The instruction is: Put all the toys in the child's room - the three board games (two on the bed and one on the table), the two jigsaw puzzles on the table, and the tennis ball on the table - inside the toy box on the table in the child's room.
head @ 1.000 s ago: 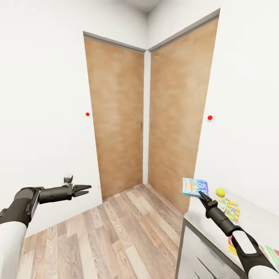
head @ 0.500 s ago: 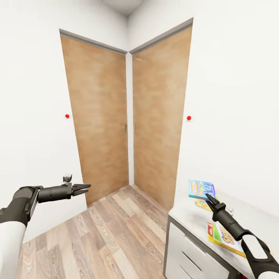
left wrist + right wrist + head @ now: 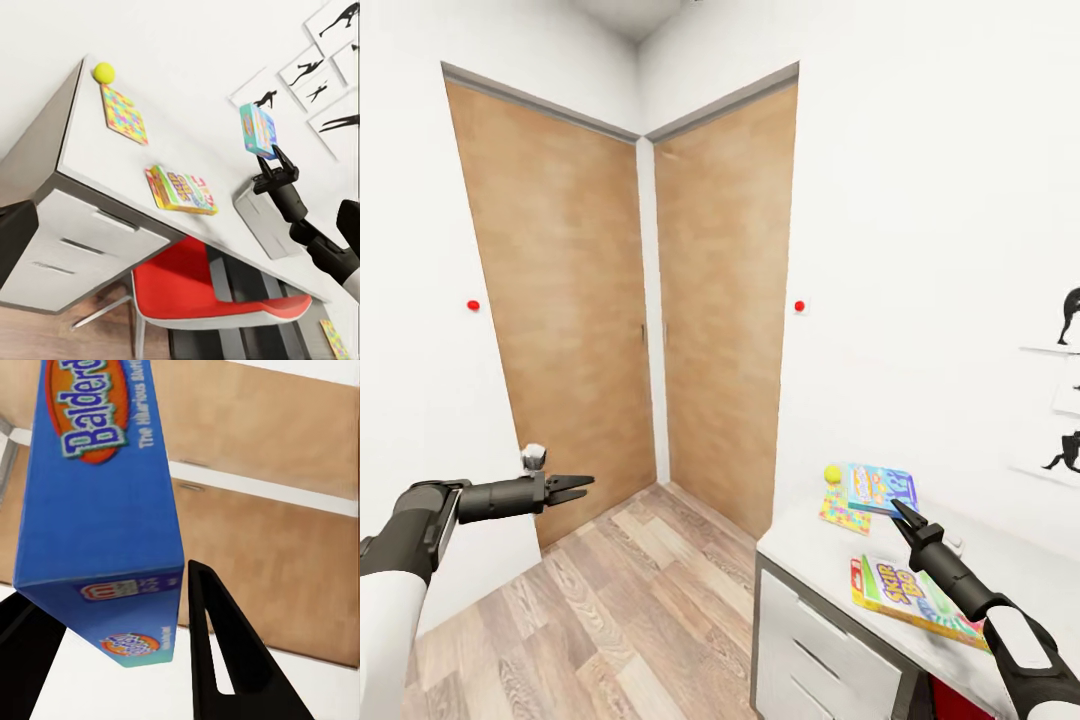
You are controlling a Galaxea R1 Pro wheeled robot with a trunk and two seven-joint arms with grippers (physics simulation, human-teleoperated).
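Well left of the table (image 3: 805, 548), out over the wood-plank floor (image 3: 620, 600), found the left gripper (image 3: 586, 488), fingers spread wide open and holding nothing. Beyond the table's near end, noted two closed wooden doors (image 3: 560, 300) meeting in the room's corner.

On the table's near end, close to the wall, saw the tennis ball (image 3: 832, 473) (image 3: 103, 72). Just beside it on the tabletop, spotted a jigsaw puzzle (image 3: 842, 514) (image 3: 124, 114) lying flat.

Above the table, past the puzzle, found the blue board game (image 3: 880, 487) (image 3: 257, 130) (image 3: 97, 510) lifted clear of the top and pinched at its lower edge by the right gripper (image 3: 896, 509) (image 3: 274, 155). Saw one dark finger (image 3: 217, 652) on each side of the box in the right wrist view, pressed against it.

On the table's front half, noted a red-and-green board game (image 3: 905, 595) (image 3: 182, 190) lying flat, well apart from the puzzle. Farther along the table, in the left wrist view, made out the light-grey toy box (image 3: 259, 217) below the held game. Under the table, saw a red chair (image 3: 202, 292).

On the wall above the table's far part, noted black silhouette pictures (image 3: 1068, 315).
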